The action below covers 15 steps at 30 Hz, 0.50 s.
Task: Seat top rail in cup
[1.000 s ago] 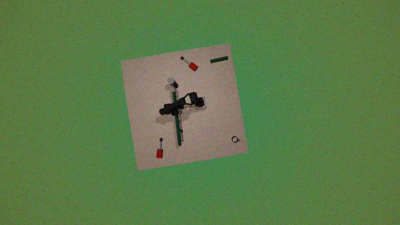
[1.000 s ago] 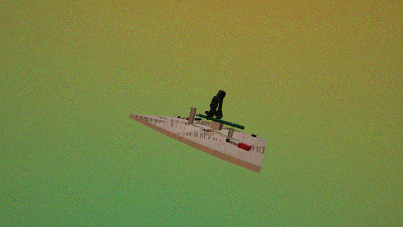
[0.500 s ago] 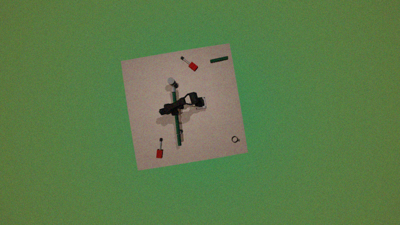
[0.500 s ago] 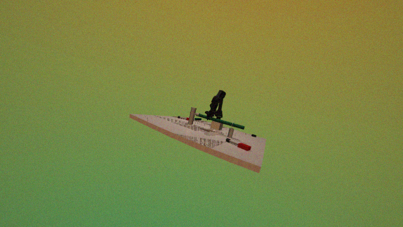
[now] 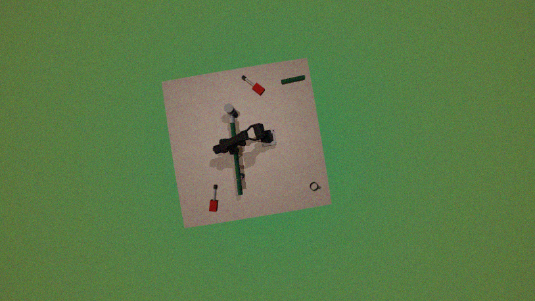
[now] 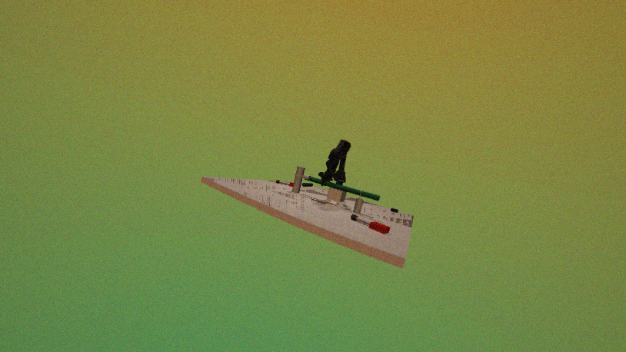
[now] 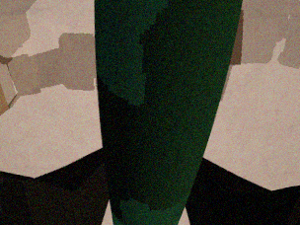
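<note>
The long green rail (image 5: pixel 236 172) (image 6: pixel 358 192) (image 7: pixel 163 99) runs from beside the big post to beyond the short post. The grey big post (image 5: pixel 229 108) (image 6: pixel 298 180) stands upright. The small pale rail-end cup (image 5: pixel 232 119) (image 6: pixel 305 177) is near its top, and the rail's end meets it; how deep the end sits is too small to tell. The loop cap on the short post (image 6: pixel 358 205) is around the rail. My gripper (image 7: pixel 148 153) is shut on the rail between the posts, one dark finger on each side. The fingertips are hidden under the arm in the top view.
The arm's base stands on a plate (image 5: pixel 275 142) right of the rail. Two red-handled tools (image 5: pixel 257 89) (image 5: pixel 213 205), a short green piece (image 5: pixel 293 79) and a dark ring clamp (image 5: pixel 314 186) lie on the board (image 5: pixel 292 168) (image 6: pixel 280 205).
</note>
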Tool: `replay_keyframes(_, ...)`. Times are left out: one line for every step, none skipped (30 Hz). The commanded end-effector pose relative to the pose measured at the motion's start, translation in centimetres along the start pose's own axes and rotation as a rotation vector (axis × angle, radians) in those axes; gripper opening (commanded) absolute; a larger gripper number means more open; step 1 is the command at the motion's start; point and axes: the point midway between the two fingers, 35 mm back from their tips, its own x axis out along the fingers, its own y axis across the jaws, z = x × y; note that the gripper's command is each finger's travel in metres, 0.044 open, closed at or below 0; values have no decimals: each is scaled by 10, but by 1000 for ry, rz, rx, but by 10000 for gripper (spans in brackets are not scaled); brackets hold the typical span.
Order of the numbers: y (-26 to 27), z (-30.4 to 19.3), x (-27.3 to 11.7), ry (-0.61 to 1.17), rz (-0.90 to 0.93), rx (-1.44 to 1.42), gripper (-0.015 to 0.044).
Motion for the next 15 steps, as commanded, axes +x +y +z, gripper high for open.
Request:
replay_keyframes(0,0,0,0,0,0,0)
replay_keyframes(0,0,0,0,0,0,0)
replay_keyframes(0,0,0,0,0,0,0)
replay_keyframes(0,0,0,0,0,0,0)
replay_keyframes(0,0,0,0,0,0,0)
replay_keyframes(0,-1,0,0,0,0,0)
replay_keyframes(0,-1,0,1,0,-1,0)
replay_keyframes(0,-1,0,1,0,-1,0)
replay_keyframes(0,-1,0,1,0,-1,0)
replay_keyframes(0,-1,0,1,0,-1,0)
replay_keyframes(-1,-2,0,1,0,-1,0)
replay_keyframes(-1,-2,0,1,-1,-2,0)
replay_keyframes(-1,-2,0,1,-1,-2,0)
replay_keyframes(-1,-2,0,2,-1,-2,0)
replay_keyframes(-1,-2,0,2,-1,-2,0)
